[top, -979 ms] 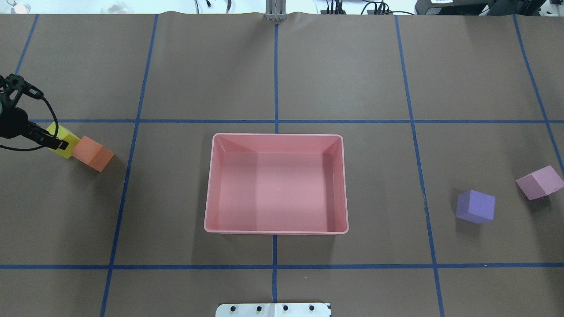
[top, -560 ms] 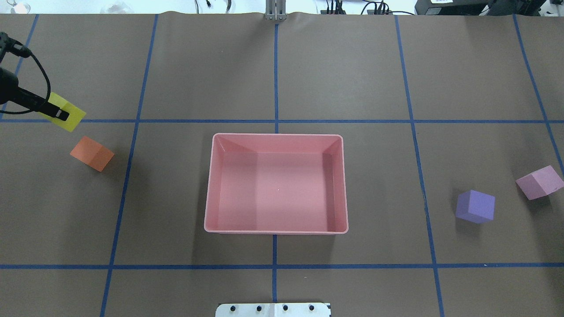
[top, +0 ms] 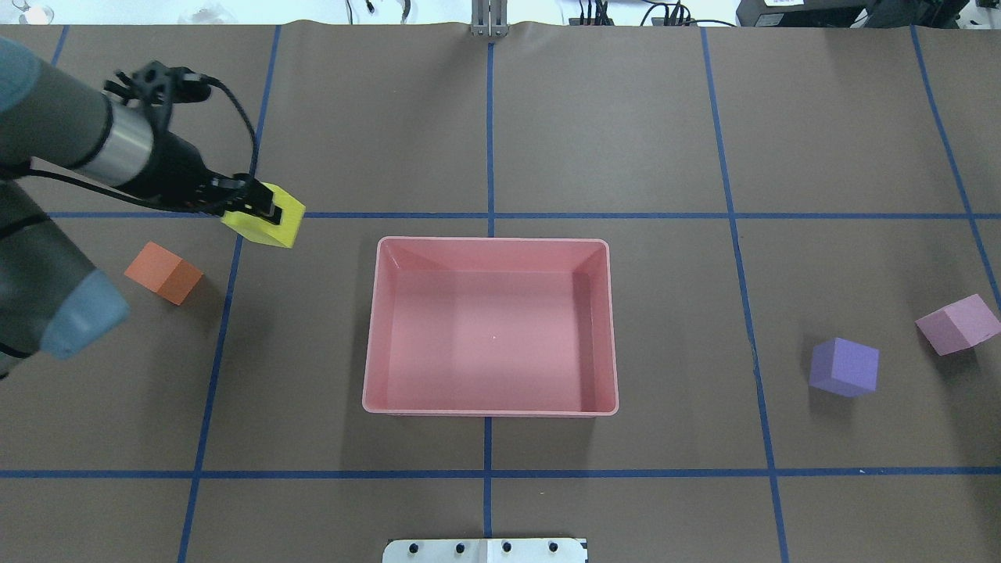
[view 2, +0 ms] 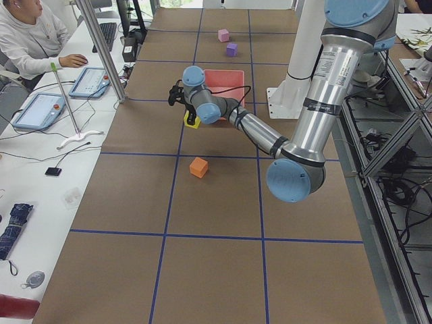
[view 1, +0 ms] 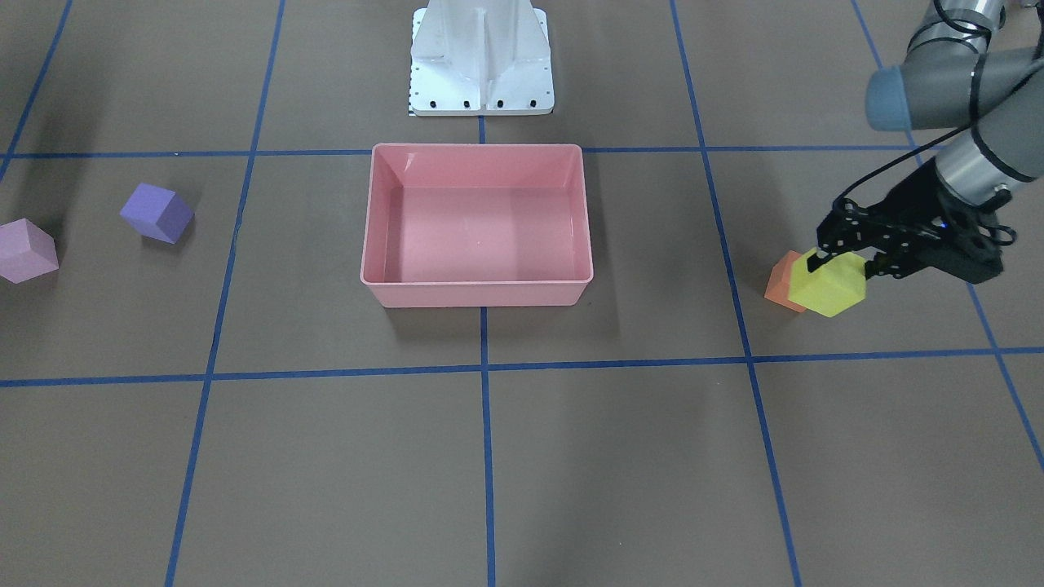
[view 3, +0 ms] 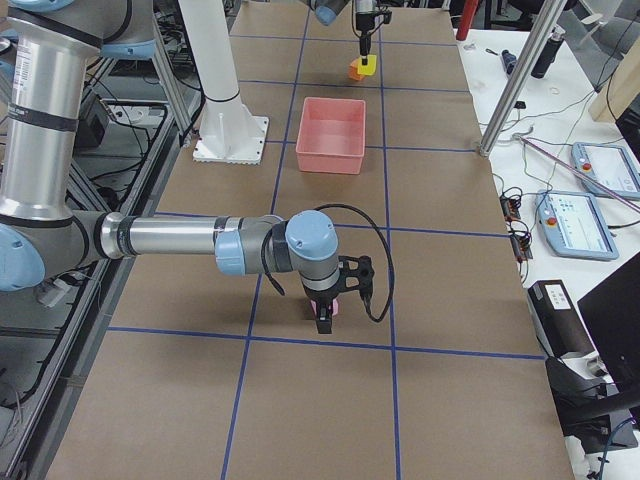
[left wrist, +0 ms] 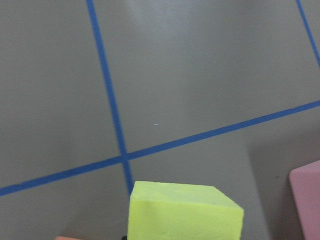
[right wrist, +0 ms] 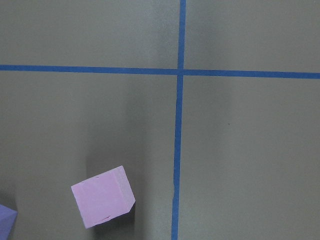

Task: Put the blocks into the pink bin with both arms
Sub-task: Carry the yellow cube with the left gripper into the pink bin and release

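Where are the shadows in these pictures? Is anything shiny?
Overhead view: soft shadows lie beside the orange block, the purple block and the pink bin. Right wrist view: a dim shadow beside the light pink block. Front-facing view: a faint sheen on the bin's inner wall.

- In the front view you see only part of the orange block [view 1: 778, 281]; the yellow block [view 1: 828, 284] stands in front of it.
- In the left wrist view the lower edge cuts off the yellow block, and the pink bin [left wrist: 307, 200] shows only as a corner at the right edge.
- The right gripper [view 3: 325, 320] appears only in the right side view, so you cannot tell how its jaws stand. It covers most of the light pink block [view 3: 337, 309].
- In the right wrist view the purple block [right wrist: 6, 220] is cut off at the lower left corner.
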